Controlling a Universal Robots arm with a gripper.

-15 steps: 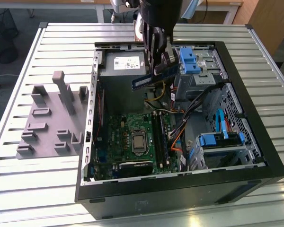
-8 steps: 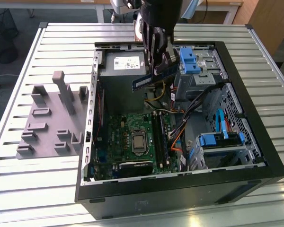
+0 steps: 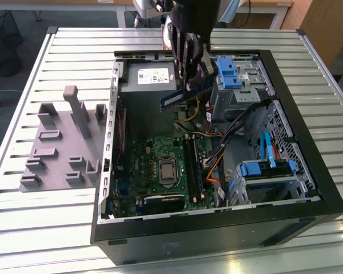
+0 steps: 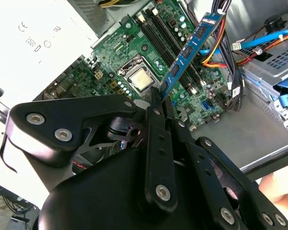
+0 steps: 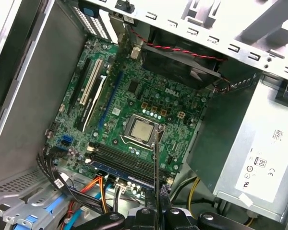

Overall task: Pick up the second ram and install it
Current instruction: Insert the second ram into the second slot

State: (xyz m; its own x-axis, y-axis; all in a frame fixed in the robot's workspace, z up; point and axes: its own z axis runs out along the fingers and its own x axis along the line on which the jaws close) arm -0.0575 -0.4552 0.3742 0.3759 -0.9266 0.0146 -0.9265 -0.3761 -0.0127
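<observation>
Second ram (image 4: 187,50), a thin dark blue board with small black chips, hangs tilted in the air above the open computer case (image 3: 308,188). Its middle is pinched between the closed fingers of the tool (image 3: 190,85). The case lies on its side on a slatted metal surface (image 3: 74,228), with grey floor and wooden furniture past the case's far edge. Inside the case, below the stick, sits the green motherboard (image 3: 151,157) with its processor socket (image 3: 167,170) and long black memory slots (image 3: 193,162). Orange and black cables (image 3: 217,165) crowd just beside the slots, and a grey power supply (image 3: 148,74) fills the far corner. Outside the case, on the exterior view's left, stands a grey fixture tray (image 3: 57,154).
</observation>
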